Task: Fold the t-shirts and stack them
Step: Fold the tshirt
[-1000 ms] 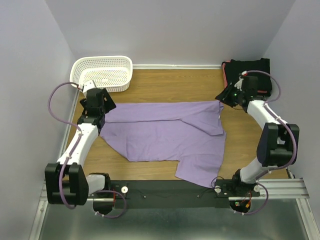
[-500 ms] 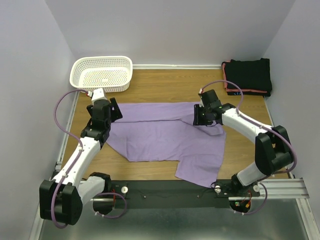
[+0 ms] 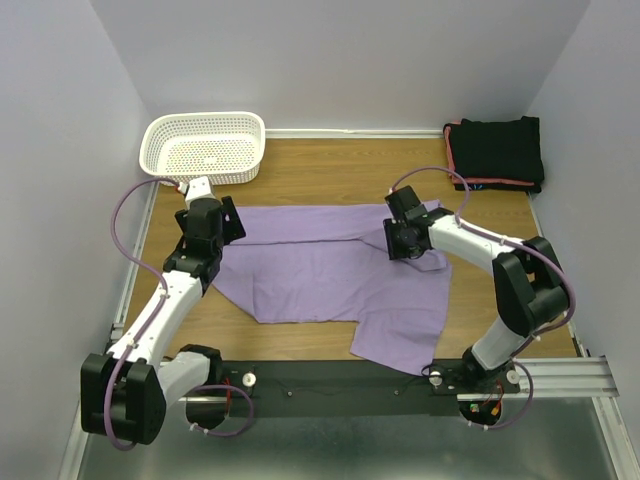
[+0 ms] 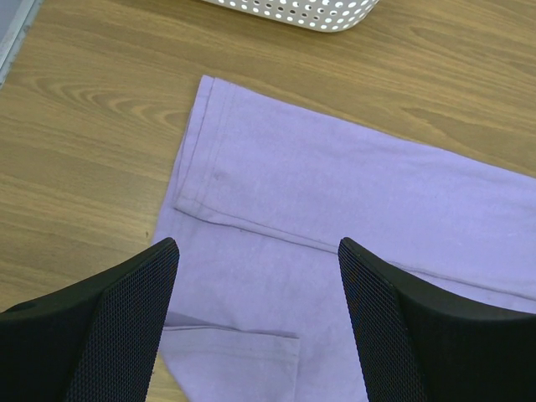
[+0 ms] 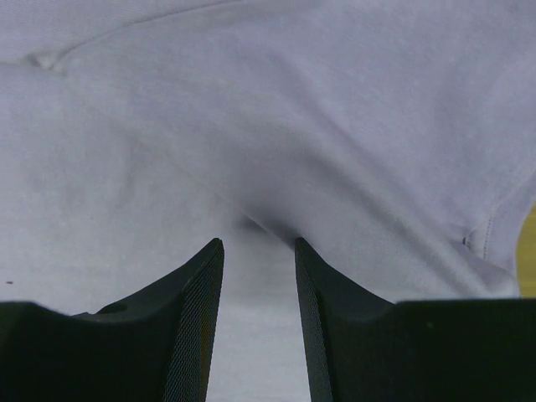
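Observation:
The lavender t-shirt (image 3: 320, 270) lies spread on the wooden table, its back side folded over. My left gripper (image 3: 228, 222) hovers open above the shirt's left hem end; in the left wrist view its jaws (image 4: 258, 244) stand wide with only cloth below. My right gripper (image 3: 396, 240) is down at the shirt's upper right part. Its jaws (image 5: 258, 241) stand partly open, the tips at the cloth (image 5: 251, 109), which dents into a dark crease there. Folded black t-shirts (image 3: 495, 150), one with a coral-red edge (image 3: 455, 165), are stacked at the back right corner.
A white mesh basket (image 3: 205, 145) stands at the back left corner, its rim (image 4: 293, 10) just beyond the hem end. Bare wood shows behind the shirt and along its left and right sides. White walls close in the table on three sides.
My right arm swung from beside the black stack over to the lavender shirt's upper right part and came down onto it. My left arm shifted slightly right over the hem end, then held still.

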Motion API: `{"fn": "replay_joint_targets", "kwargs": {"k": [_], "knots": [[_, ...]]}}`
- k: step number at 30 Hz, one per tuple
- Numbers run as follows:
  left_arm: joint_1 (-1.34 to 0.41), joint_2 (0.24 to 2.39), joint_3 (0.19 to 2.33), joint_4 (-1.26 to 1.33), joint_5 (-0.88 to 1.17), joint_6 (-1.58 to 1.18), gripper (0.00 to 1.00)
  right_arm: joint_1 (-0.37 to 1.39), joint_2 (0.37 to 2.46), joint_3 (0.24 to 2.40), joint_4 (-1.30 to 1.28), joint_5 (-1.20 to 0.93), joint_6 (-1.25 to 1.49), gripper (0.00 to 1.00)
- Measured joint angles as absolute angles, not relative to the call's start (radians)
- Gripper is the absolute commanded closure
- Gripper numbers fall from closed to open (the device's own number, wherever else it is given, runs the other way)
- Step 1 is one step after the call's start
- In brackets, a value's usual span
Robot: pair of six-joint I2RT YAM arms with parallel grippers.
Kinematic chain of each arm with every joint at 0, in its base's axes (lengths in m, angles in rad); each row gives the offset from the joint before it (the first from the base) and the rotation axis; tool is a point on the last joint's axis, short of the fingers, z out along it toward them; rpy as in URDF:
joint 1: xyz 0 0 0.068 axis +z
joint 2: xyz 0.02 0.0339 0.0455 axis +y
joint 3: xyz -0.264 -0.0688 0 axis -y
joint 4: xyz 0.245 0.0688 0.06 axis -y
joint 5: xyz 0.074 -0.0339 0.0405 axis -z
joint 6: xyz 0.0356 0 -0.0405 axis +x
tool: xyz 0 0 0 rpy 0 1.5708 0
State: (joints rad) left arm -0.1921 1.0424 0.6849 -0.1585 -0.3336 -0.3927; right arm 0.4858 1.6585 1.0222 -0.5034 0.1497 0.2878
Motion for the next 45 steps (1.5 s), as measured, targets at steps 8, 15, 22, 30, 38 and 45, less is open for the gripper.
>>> {"fn": "replay_joint_targets", "kwargs": {"k": [8, 15, 22, 30, 38, 45], "knots": [[-0.192, 1.052, 0.690, -0.160, -0.342, -0.394, 0.15, 0.601, 1.682, 1.123, -0.448, -0.031, 0.312, 0.52], [-0.202, 1.058, 0.693, -0.176, -0.347, -0.427, 0.22, 0.669, 1.792, 1.155, -0.250, -0.256, 0.460, 0.49], [-0.299, 1.252, 0.777, -0.355, -0.352, -0.548, 0.29, 0.666, 1.723, 1.101, -0.206, -0.201, 0.501, 0.45], [-0.369, 1.374, 0.841, -0.581, -0.365, -0.712, 0.44, 0.666, 1.545, 0.969, -0.195, -0.014, 0.472, 0.42], [-0.407, 1.507, 0.875, -0.680, -0.374, -0.788, 0.50, 0.665, 1.510, 0.914, -0.188, 0.042, 0.429, 0.42], [-0.410, 1.579, 0.936, -0.709, -0.395, -0.811, 0.50, 0.665, 1.504, 0.863, -0.172, 0.045, 0.409, 0.42]]}}
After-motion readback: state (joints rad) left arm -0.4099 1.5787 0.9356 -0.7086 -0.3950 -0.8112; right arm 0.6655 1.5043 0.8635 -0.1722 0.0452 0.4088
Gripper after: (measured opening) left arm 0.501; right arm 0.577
